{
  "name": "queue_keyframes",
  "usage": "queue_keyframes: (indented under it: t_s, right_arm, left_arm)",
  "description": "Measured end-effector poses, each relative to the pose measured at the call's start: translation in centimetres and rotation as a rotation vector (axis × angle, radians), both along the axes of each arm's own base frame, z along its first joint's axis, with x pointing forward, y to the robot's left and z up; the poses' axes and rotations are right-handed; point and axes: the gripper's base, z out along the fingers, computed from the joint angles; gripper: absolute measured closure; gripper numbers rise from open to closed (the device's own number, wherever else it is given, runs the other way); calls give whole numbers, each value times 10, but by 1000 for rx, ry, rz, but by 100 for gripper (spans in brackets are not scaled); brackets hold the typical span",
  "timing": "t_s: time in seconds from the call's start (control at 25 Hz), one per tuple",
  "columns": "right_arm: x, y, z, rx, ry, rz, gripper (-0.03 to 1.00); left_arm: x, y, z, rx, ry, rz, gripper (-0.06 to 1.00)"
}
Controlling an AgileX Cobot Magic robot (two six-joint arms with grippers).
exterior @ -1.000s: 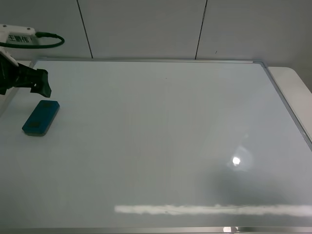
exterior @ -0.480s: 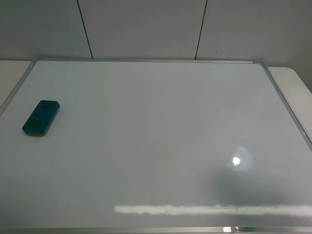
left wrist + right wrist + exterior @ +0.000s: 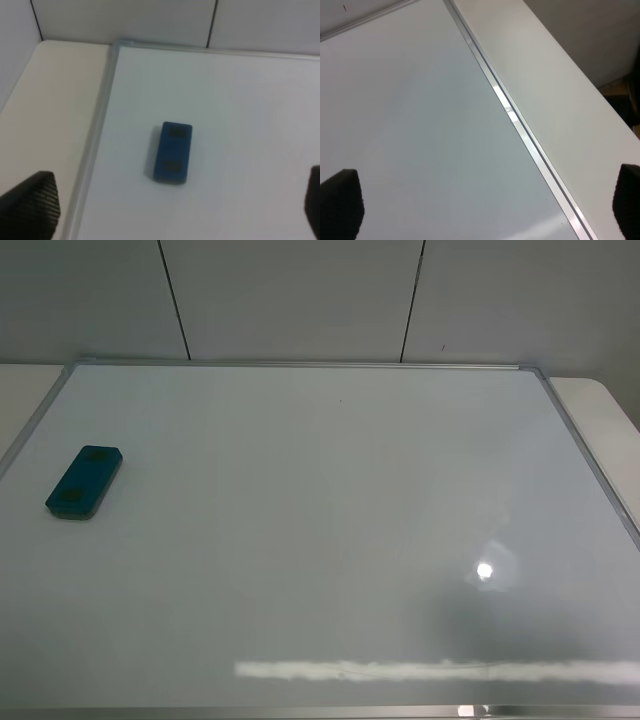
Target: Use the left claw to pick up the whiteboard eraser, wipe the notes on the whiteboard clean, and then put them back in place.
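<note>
Teal whiteboard eraser [image 3: 84, 481] lies flat, long axis toward the far edge; left claw [image 3: 170, 210] spread wide, empty.

The whiteboard [image 3: 330, 530] has a glossy, smooth white face that mirrors a ceiling light at the lower right of the exterior view; its thin frame [image 3: 520, 125] looks like brushed silver metal. The whiteboard eraser [image 3: 173, 152] looks like matt teal plastic. The left claw's fingertips [image 3: 31, 207] carry a ribbed, matt black surface.
</note>
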Motion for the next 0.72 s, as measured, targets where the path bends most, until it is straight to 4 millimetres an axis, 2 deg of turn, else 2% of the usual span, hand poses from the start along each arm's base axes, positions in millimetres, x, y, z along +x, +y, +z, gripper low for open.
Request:
queue_keyframes:
  t_s: [0.2,0.32,0.48,0.6,0.72]
  right_arm:
    - [0,0,0,0,0,0,-3]
    - [0,0,0,0,0,0,-3]
    - [0,0,0,0,0,0,-3]
    - [0,0,0,0,0,0,-3]
    - [0,0,0,0,0,0,-3]
  left_arm:
    - [-32,1,-9,-8,-102,-1,-5]
    - [-35,3,-17,-2,-114,7,-5]
    - [-16,4,-41,25,-13,32,-5]
    - [2,4,-68,35,92,32,-5]
    - [18,3,-87,44,115,25,-5]
